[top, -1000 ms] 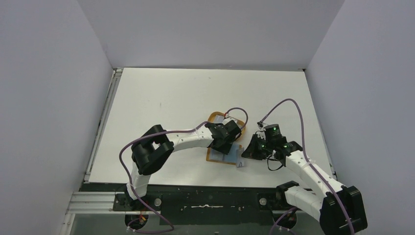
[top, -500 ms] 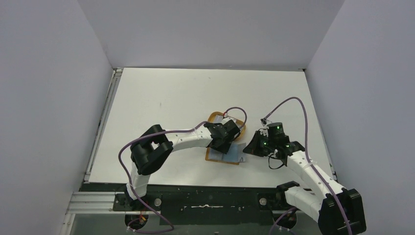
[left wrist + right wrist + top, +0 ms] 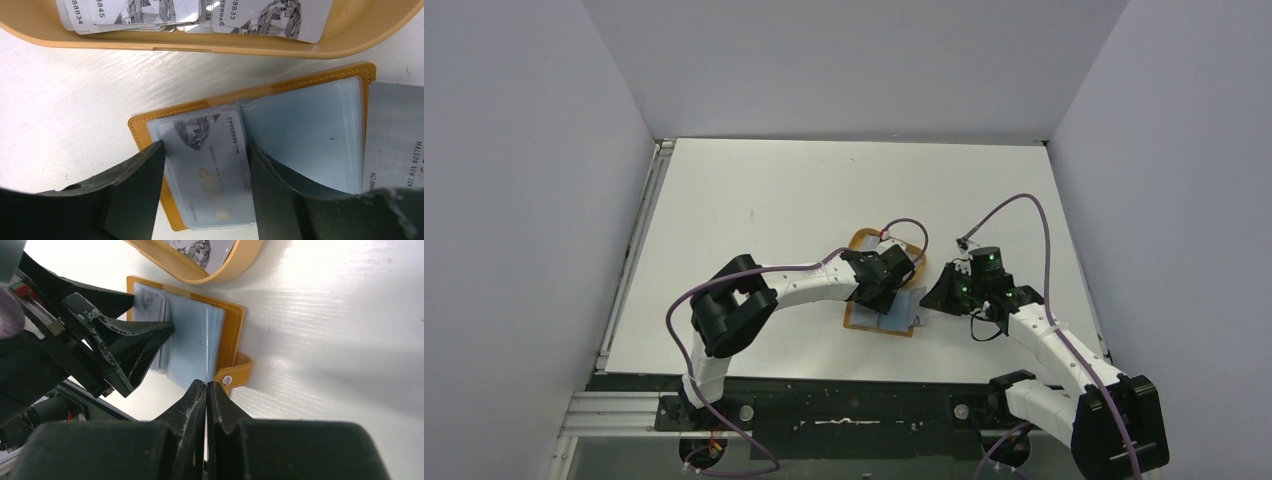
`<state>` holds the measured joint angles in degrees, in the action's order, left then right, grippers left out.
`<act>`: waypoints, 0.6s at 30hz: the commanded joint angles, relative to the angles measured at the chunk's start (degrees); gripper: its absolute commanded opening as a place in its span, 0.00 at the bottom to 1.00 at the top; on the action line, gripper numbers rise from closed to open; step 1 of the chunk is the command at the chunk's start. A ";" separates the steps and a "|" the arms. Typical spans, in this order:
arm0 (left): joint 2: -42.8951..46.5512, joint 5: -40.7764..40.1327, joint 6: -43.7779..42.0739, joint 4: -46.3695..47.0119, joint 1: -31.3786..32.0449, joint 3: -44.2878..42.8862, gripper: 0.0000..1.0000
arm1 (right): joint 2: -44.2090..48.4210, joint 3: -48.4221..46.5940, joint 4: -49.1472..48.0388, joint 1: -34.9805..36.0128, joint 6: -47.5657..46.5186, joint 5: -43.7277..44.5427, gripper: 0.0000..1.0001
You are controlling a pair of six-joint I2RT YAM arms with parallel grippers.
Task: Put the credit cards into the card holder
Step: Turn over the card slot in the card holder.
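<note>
Open card holder beneath spread left claw; closed right claw beside.

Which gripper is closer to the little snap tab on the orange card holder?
Right. The right gripper, shut, has its tips just beside the snap tab; the left gripper straddles the card holder's opposite half, farther away.

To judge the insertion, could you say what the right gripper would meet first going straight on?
Probably the card holder's clear pockets, just beyond the right gripper's tips, shut on a credit card; depth unclear.
</note>
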<state>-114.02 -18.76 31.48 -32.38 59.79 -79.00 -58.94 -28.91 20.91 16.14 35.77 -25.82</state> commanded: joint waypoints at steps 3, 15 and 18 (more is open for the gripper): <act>-0.68 0.22 0.86 -1.82 -1.17 1.97 0.38 | 1.50 -1.35 -5.26 -0.20 0.31 1.86 0.00; -0.84 0.55 1.06 -1.87 -1.34 2.03 0.34 | -1.26 0.42 -12.23 -0.23 3.68 5.24 0.00; -0.74 0.57 1.09 -1.83 -1.26 2.06 0.33 | -2.95 0.59 -12.96 -0.23 3.70 5.16 0.00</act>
<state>-114.02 -18.72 31.94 -32.40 59.42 -79.00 -60.20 -28.77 13.13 16.14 38.74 -21.96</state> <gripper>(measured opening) 0.551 0.022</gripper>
